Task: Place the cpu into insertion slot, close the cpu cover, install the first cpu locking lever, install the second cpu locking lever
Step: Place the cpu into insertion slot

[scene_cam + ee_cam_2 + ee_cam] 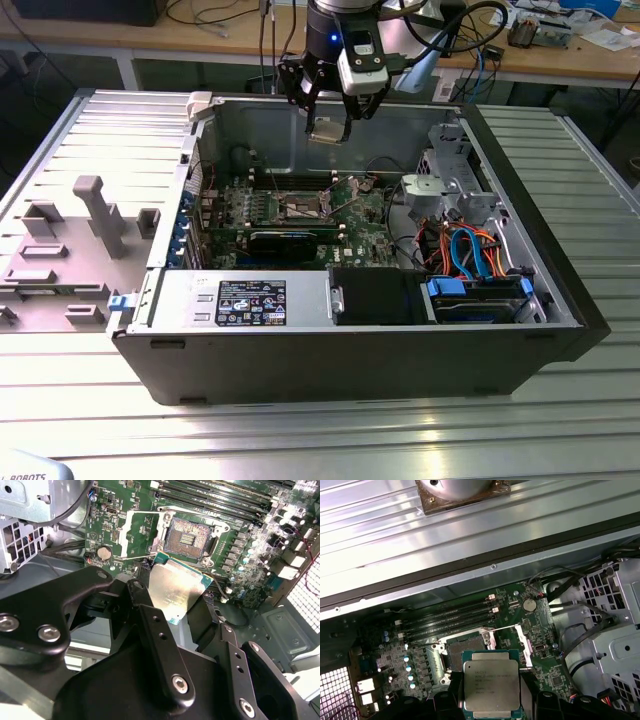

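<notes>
On the ribbed metal table [300,430] I have the open computer case [350,350]. Wooden benches [90,45] with loose cables run behind it. A grey parts tray [70,250] lies outside the case, well apart from the socket [303,206].

Gripper [333,118] is clamped on the cpu [328,131], black fingers [145,580] pinching two opposite edges.

Exterior view gives me height. The cpu hangs well above the socket, up at the level of the case rim, and nothing touches the board [350,215].

First wrist view gives me alignment. I see the cpu [491,680] with its printed metal top facing the camera, just short of the socket [465,652] and overlapping its near rim in the picture. The gripper [492,702] fingers sit on either side of it. Memory slots [450,617] lie beyond the socket, and the coin battery [529,604] is off to one side of it.

Second wrist view gives me detail. The socket [192,535] lies bare, contact field showing. The cover [128,532] is swung open beside the socket, green board visible through its window. The cpu [177,587] shows a green edge around the shiny top, gripper [172,597] across it. In the first wrist view the cover [522,647] stands open beside the socket too.

Orientation: cpu held flat, metal top up towards the wrist. It is nearly square, so I can't call a long axis. Its edges are turned a little from the socket's edges.
</notes>
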Action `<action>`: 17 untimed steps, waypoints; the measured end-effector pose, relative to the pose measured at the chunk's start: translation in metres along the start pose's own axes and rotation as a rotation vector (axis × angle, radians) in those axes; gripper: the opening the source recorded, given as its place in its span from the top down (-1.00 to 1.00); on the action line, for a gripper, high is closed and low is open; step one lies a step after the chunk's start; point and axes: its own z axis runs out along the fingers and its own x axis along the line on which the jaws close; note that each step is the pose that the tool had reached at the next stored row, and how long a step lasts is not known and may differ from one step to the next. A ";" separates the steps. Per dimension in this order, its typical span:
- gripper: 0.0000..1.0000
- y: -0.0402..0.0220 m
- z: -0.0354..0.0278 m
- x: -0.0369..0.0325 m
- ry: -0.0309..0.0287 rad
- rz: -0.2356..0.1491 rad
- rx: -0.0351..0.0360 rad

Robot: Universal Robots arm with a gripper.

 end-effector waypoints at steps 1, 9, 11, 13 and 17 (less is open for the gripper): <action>-0.08 0.0000 0.0000 0.0000 -0.0001 0.001 0.0000; -0.08 0.0000 0.0000 0.0000 -0.0006 0.006 -0.0001; -0.08 0.0000 0.0000 0.0000 -0.0007 0.007 -0.0001; -0.08 0.0000 0.0000 0.0000 -0.0008 0.009 -0.0002; -0.08 0.0000 0.0001 0.0000 -0.0009 0.011 -0.0002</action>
